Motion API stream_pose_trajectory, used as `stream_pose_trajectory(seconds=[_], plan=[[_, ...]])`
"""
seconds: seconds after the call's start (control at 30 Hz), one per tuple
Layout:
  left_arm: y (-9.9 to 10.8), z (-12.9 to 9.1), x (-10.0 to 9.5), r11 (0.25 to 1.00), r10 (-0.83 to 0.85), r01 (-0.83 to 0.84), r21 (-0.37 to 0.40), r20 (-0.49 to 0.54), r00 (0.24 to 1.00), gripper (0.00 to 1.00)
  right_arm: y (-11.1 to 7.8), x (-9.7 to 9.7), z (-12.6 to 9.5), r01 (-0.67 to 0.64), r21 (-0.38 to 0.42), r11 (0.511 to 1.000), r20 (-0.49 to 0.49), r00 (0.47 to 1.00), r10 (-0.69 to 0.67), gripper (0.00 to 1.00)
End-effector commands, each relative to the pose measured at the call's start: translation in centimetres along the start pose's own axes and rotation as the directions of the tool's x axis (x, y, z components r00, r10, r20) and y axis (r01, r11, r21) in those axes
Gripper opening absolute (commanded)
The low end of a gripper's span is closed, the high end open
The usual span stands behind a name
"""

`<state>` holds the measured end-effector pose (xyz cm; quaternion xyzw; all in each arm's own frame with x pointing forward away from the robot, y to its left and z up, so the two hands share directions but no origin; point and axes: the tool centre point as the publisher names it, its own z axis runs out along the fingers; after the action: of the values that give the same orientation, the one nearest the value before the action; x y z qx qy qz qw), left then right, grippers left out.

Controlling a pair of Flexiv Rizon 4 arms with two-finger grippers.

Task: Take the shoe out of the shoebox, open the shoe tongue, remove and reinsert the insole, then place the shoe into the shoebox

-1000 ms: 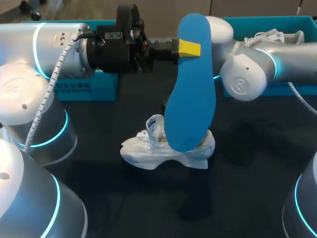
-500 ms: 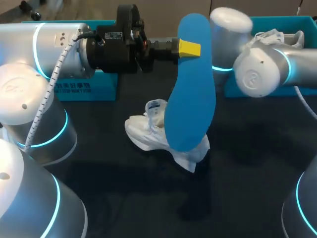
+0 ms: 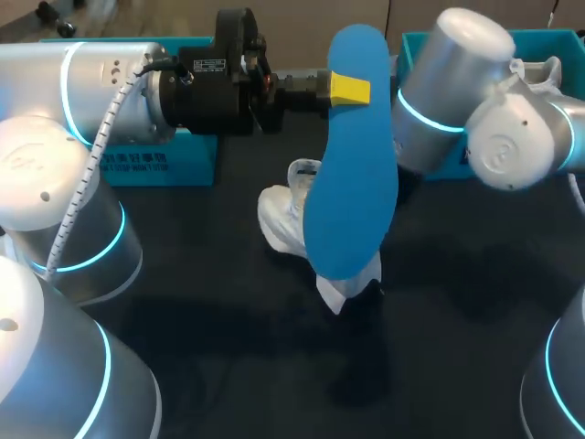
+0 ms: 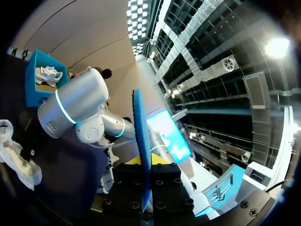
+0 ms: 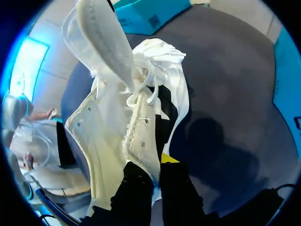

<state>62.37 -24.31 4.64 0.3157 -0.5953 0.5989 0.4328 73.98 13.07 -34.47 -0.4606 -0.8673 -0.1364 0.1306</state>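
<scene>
A blue insole (image 3: 352, 174) hangs upright over the table's middle, pinched near its top by my left gripper (image 3: 350, 89), which is shut on it. In the left wrist view the insole (image 4: 141, 132) runs edge-on between the left gripper's (image 4: 143, 162) fingers. Behind the insole a white shoe (image 3: 291, 215) is held, partly hidden. My right arm (image 3: 475, 110) comes in from the right, its gripper hidden behind the insole. In the right wrist view my right gripper (image 5: 157, 165) is shut on the side wall of the shoe (image 5: 117, 122), whose tongue (image 5: 103, 42) stands out ahead.
A teal shoebox (image 3: 548, 41) stands at the back right with another white shoe (image 3: 539, 69) inside. A second teal box (image 3: 155, 165) sits at the back left behind my left arm. The tabletop is dark.
My right arm has swung up and to the right, lifting the shoe and turning it so its toe swings toward the back. The left arm and the insole have not moved.
</scene>
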Motion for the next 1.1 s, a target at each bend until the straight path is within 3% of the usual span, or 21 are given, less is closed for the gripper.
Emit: stream_pose_trajectory(seconds=[0.03, 0.57, 0.8, 1.1], plan=[[0.0, 0.1, -0.1, 1.0, -0.001, 0.001, 0.0, 0.001, 1.0, 0.0, -1.0, 0.3, -0.6, -0.055, -0.104, 0.993, 0.033, 0.998, 0.059, 0.0], [0.0, 0.1, -0.1, 1.0, -0.001, 0.001, 0.0, 0.001, 1.0, 0.0, -1.2, 0.4, -0.4, -0.059, -0.096, 0.994, 0.042, 0.997, 0.063, 0.0], [0.0, 0.1, -0.1, 1.0, -0.001, 0.001, 0.0, 0.001, 1.0, 0.0, -1.2, 0.6, -0.7, -0.226, -0.276, 0.934, 0.084, 0.963, 0.257, 0.0], [0.0, 0.1, -0.1, 1.0, -0.001, 0.001, 0.0, 0.001, 1.0, 0.0, -1.1, 1.6, 0.8, -0.263, -0.284, 0.922, 0.059, 0.955, 0.291, 0.0]])
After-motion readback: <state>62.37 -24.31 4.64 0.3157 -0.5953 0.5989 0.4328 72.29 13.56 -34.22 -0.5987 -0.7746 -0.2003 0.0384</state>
